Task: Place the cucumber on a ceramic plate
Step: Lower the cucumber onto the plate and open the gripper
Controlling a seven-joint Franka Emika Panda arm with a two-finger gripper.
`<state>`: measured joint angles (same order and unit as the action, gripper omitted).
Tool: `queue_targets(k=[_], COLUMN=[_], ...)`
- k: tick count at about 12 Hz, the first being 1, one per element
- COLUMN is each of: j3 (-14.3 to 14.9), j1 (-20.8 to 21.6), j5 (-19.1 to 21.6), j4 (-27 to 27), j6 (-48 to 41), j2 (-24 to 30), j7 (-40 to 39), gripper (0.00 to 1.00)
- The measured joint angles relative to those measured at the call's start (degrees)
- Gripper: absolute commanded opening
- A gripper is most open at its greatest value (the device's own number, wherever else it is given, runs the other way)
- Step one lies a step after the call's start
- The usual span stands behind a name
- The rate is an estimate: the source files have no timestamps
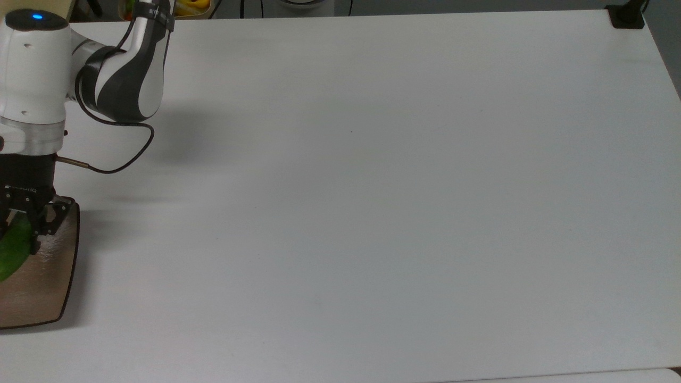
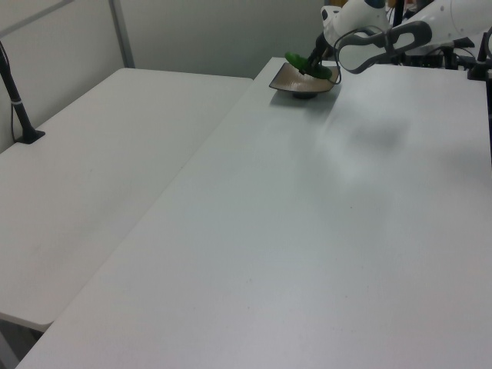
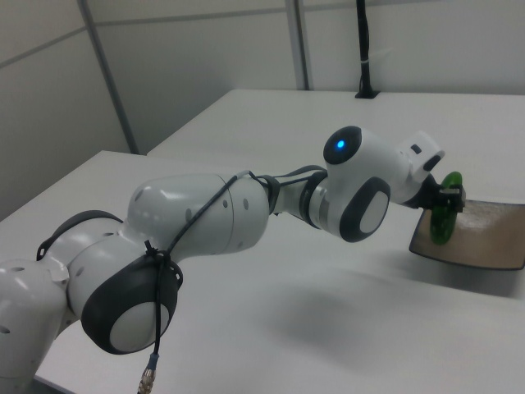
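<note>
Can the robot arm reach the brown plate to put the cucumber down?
Probably yes. The tool holds the small dark green cucumber right above the glossy tan-brown square ceramic plate, with nothing between them.

Arm stretched to the top view's left edge, wrist pointing down, blue light lit on wrist housing. End effector (image 1: 18, 226) fingers clamped on the cucumber (image 1: 11, 250).

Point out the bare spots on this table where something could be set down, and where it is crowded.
Almost all of the white table is bare, from the ceramic plate at the top view's left edge across to its right edge. The crowded spot is that plate, where the gripper holds the cucumber over it.
</note>
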<state>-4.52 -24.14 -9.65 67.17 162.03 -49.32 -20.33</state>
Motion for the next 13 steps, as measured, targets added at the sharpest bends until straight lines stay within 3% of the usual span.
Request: queue_targets(k=[4,5,6,9,10,12,13], j3=[0.00,0.00,0.00,0.00,0.00,0.00,0.01], j1=[-0.26,-0.27,-0.28,-0.30,-0.31,-0.32,-0.35], j5=[0.00,0.00,0.00,0.00,0.00,0.00,0.00], j4=[-0.49,-0.65,-0.90,-1.16,-1.16,-1.16,-1.16], j6=[3.70,3.92,3.95,3.95,3.95,3.95,3.95], j2=[-3.26,-3.70,-3.89,-4.01,-4.08,-4.18,-4.18], j7=[-1.02,-1.11,-1.27,-1.61,-1.66,-1.69,-1.77], gripper=[0.16,0.25,0.44,0.67,0.81,0.84,0.90])
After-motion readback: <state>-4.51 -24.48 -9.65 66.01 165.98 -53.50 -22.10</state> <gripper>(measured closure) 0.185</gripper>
